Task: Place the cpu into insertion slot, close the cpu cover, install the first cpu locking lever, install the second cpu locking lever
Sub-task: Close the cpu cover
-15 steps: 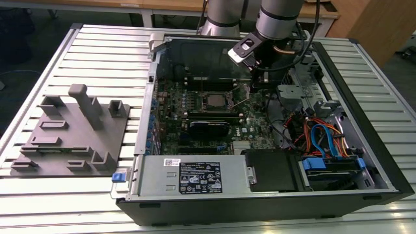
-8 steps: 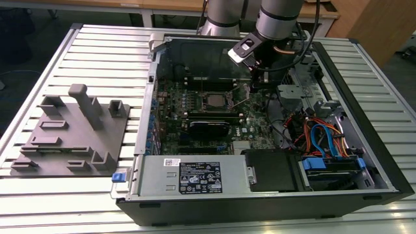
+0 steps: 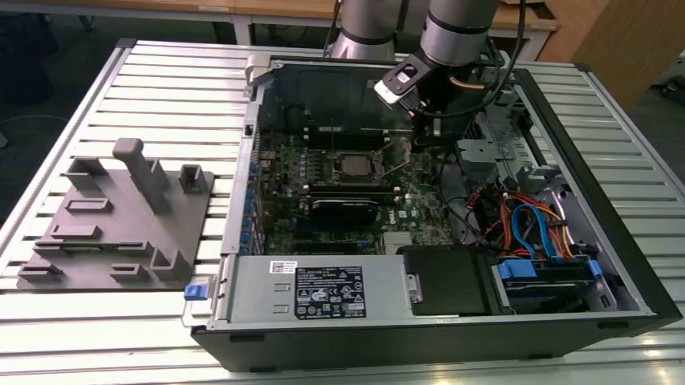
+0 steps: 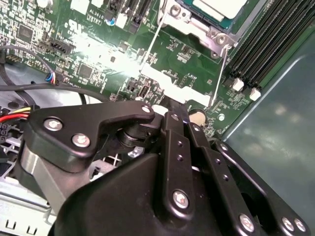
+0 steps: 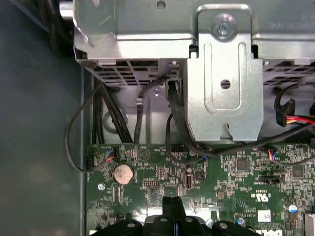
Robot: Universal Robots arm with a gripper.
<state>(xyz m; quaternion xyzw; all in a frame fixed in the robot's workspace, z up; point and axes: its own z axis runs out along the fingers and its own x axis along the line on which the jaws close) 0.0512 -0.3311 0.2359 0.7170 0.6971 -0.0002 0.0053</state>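
Fingers (image 5: 169, 210) pinched together, empty, near the motherboard (image 5: 236, 177); cpu (image 4: 212, 6) lies flat, face up.

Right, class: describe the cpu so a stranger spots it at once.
Find the open computer case, then its green motherboard. Mid-board sits the cpu: a small pale metal-faced square, unlike the long black block beside it.

socket (image 3: 354, 166) clear overhead | cables (image 3: 521, 220) crowd exterior view's right

Open PC case (image 3: 428, 343) sitting on a slatted desk (image 3: 160, 88), green motherboard (image 3: 281, 164) exposed, blue and orange cables (image 3: 535, 224) bunched inside, grey moulded jig (image 3: 118, 233) lying just beside it.
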